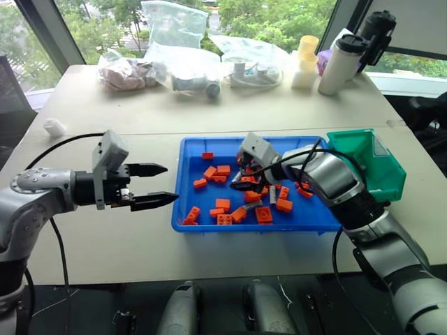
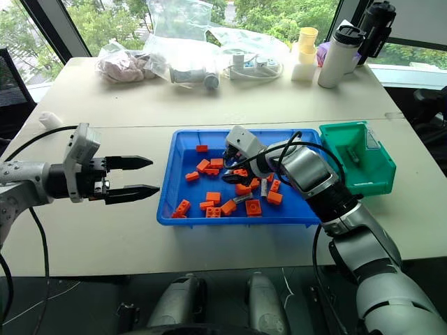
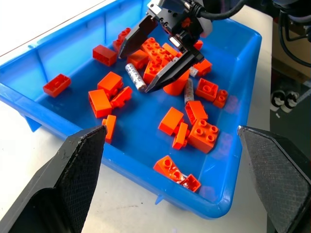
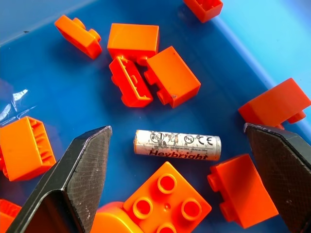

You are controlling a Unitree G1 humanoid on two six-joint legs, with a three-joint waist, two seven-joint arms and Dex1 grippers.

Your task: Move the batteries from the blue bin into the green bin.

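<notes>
1 battery (image 4: 177, 144) lying flat on the blue bin (image 1: 183, 183) floor among orange bricks (image 4: 166, 196), right gripper (image 3: 156, 60) spread wide and straddling it, presumably lined up to pinch. Another battery (image 3: 188, 90) just beside. Left gripper (image 1: 155, 185) parked open outside the tray; green bin (image 1: 380, 183) waiting at the far end.

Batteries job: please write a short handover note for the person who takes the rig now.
Right gripper: open, low inside the blue bin, fingers on either side of one battery lying flat among the orange bricks. Not gripped yet.
Left gripper: open, empty, over the table beside the blue bin.
More batteries lie in the blue bin near the right gripper.
Green bin: at the blue bin's far right corner; one small grey cylinder, probably a battery, already inside.
Left to do: close on the battery, carry it to the green bin, then fetch the others.
</notes>
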